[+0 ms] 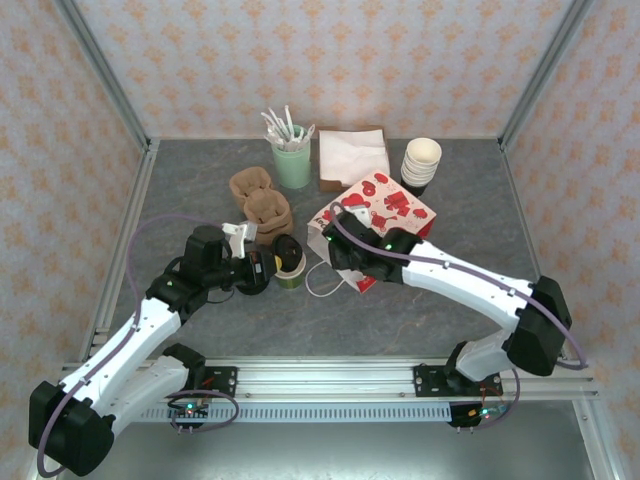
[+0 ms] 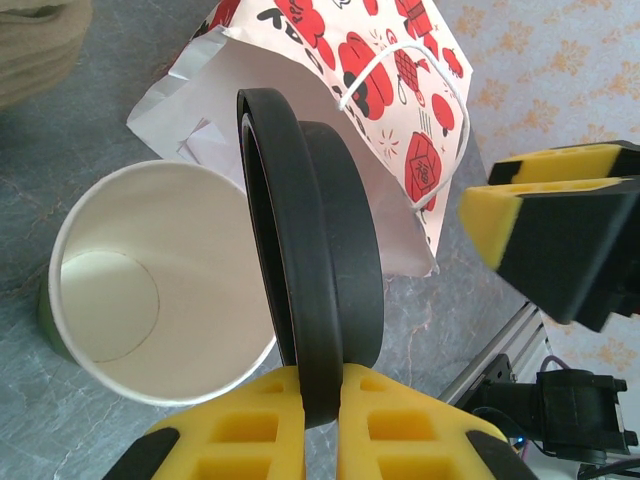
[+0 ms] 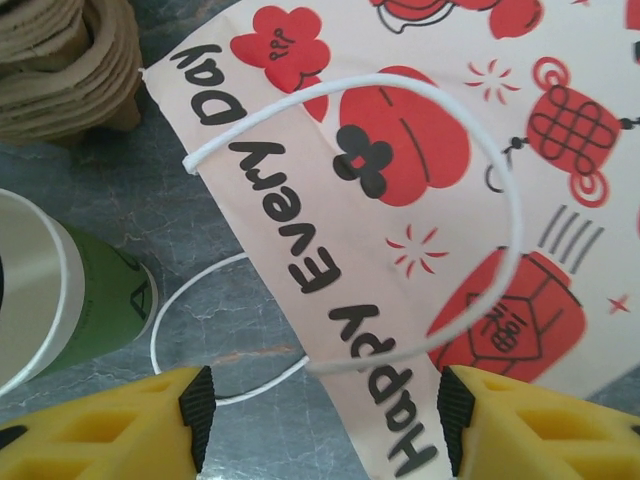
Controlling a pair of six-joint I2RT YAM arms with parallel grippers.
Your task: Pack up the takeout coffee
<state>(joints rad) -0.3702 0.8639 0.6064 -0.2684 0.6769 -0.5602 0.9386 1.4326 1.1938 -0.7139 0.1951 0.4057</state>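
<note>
Top external, takeout coffee (image 1: 291,272): the dark green paper cup is standing upright and lidless near the middle of the grey table (image 1: 400,320), just left of the paper bag's mouth.
Top external, left gripper (image 1: 266,270): it is reaching in from the left and pinching a black lid (image 1: 288,250) right beside the cup.
Top external, paper bag (image 1: 390,205): the red-and-white bag is lying flat, with its mouth facing near-left.
Top external, right gripper (image 1: 338,242): it is hovering over the bag's mouth.
Top external, far side: a mint cup of utensils (image 1: 293,165), napkins (image 1: 352,152), stacked cups (image 1: 421,165) and cardboard carriers (image 1: 262,205) are sitting there.
Left wrist, left gripper (image 2: 320,405): its yellow pads (image 2: 240,440) are clamping the black lid (image 2: 320,270) on edge.
Left wrist, takeout coffee (image 2: 140,290): it is showing an empty cream inside, and the lid is rising in front of its right rim; I cannot tell whether they are touching.
Left wrist, paper bag (image 2: 390,120): its white inside is facing the cup.
Right wrist, right gripper (image 3: 320,425): its fingers are standing wide apart, gripping nothing.
Right wrist, cord handle (image 3: 505,210): the white loop is lying across the bag's "Happy Every Day" print (image 3: 310,270), running down between the fingers.
Right wrist, takeout coffee (image 3: 105,300): it is standing at the left, near the bag's edge.
Right wrist, cardboard carriers (image 3: 60,70): they are sitting far left.
</note>
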